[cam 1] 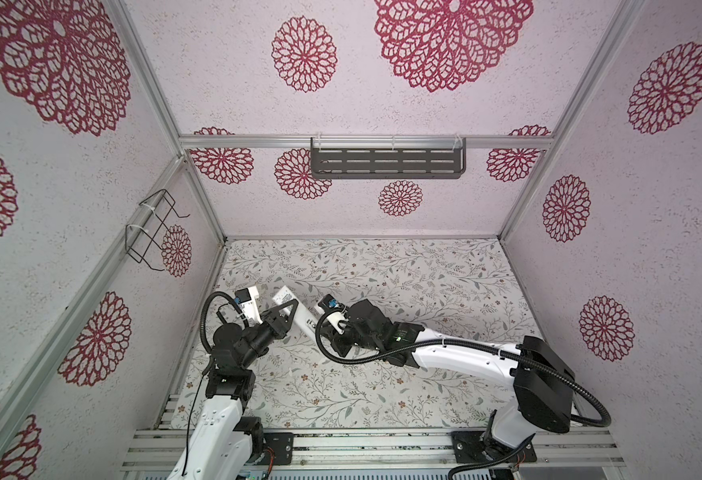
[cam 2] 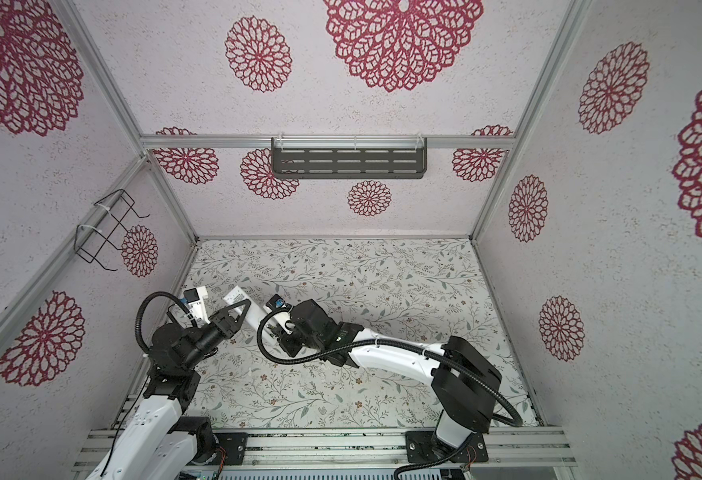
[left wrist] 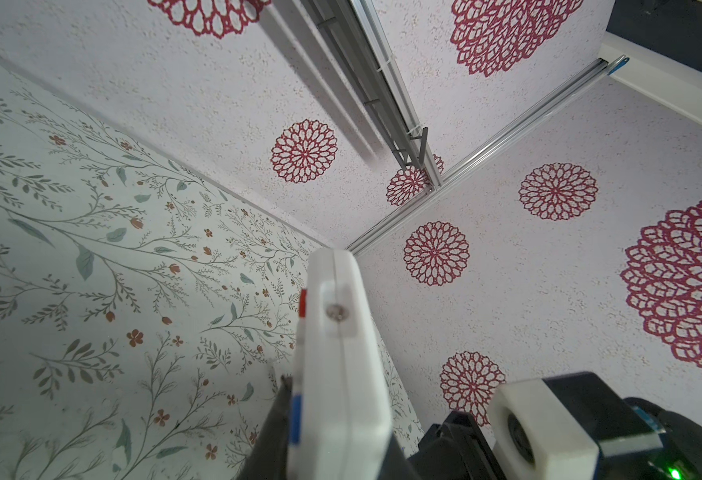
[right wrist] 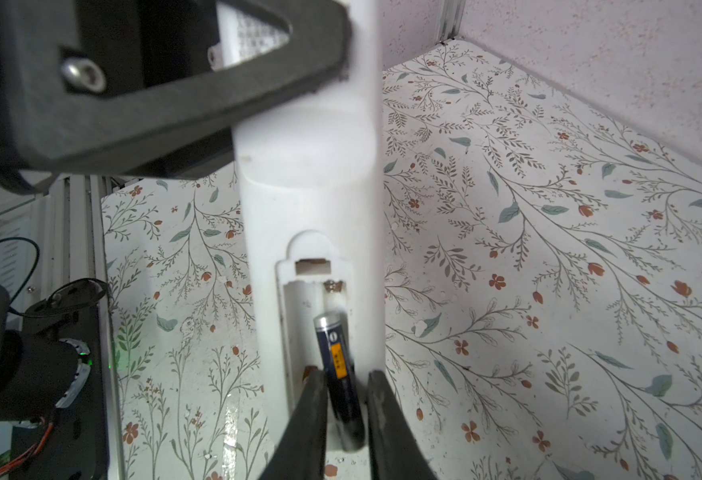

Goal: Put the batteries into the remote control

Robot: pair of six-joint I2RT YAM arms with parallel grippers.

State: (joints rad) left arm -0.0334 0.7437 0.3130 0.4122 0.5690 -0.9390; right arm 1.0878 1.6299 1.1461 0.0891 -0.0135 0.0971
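Early in the job, by my reading: the remote is held off the counter, left of centre in both top views, with its battery bay uncovered; 1 battery leans tilted in 1 slot, its free end short of the spring contact, so it is not yet seated; the neighbouring slot looks empty, and the 2nd battery is not in view; pressing this 1 flat and adding the 2nd remain. The left jaws are clenched on the remote's body, away from the bay; the right jaws stand narrowly apart, on either side of the battery, not yet gripping it.
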